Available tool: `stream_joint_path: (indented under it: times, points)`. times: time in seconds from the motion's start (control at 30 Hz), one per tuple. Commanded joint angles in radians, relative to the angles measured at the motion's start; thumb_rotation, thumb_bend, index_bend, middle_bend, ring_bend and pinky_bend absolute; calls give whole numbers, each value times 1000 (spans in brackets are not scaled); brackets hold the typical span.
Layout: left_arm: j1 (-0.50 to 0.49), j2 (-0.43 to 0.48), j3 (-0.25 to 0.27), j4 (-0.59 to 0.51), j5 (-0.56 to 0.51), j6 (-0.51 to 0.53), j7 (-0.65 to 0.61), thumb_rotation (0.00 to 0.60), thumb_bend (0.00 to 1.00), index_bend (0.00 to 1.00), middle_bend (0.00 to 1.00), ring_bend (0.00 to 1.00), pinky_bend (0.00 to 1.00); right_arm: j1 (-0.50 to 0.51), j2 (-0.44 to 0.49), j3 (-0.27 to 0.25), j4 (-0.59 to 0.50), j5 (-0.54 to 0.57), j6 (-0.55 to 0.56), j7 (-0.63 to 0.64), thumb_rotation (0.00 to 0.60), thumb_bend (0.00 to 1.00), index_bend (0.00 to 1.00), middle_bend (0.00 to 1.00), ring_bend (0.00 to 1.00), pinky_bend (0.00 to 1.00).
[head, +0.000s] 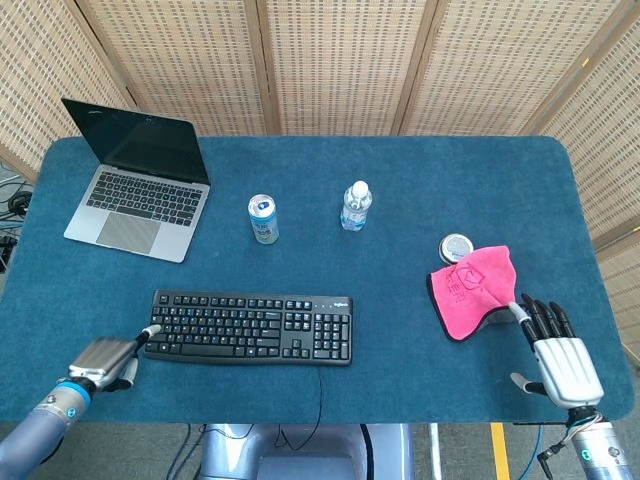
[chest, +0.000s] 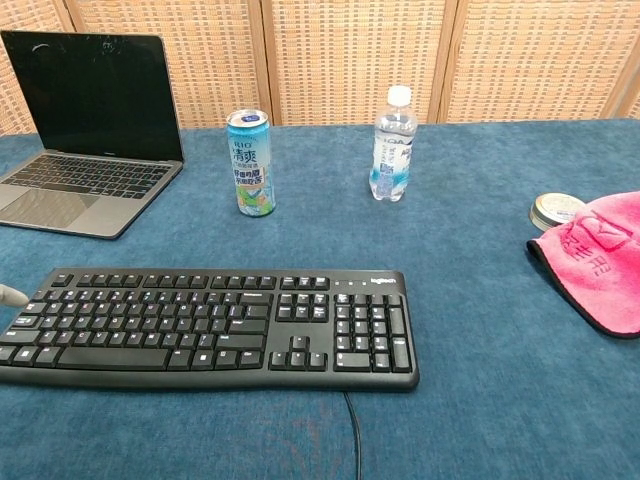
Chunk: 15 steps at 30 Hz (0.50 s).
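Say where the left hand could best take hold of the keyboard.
Probably the short left end: the keyboard lies flat and low, cable leaving the near edge, and the left hand already has a fingertip at that end. Slide fingers under from the left, thumb on top.

office desk: laptop (head: 140, 180), keyboard (head: 250, 326), wicker screen (head: 330, 60).

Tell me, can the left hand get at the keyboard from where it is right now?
Probably yes. The left hand sits just off the keyboard's left end, with one extended fingertip at that edge. Only bare blue table lies around it; the laptop and can stand farther back.
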Motion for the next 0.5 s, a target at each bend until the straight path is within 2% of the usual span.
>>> stream_joint_path:
  times: [0.03,0.2,0.5]
  points:
    - [-35,-26,21,12,-54,6,28,600,812,0,678,635,429,0,1,1,-1,0,1,2,600,25,0,0,0,0]
    - [-72,-52,42,20,-115,20,48,600,812,0,678,635,429,-1,3,1,0,-1,3,6,600,26,0,0,0,0]
    - [-105,-71,56,21,-148,44,50,600,812,0,678,636,429,-1,3,1,1,-2,3,10,600,23,0,0,0,0]
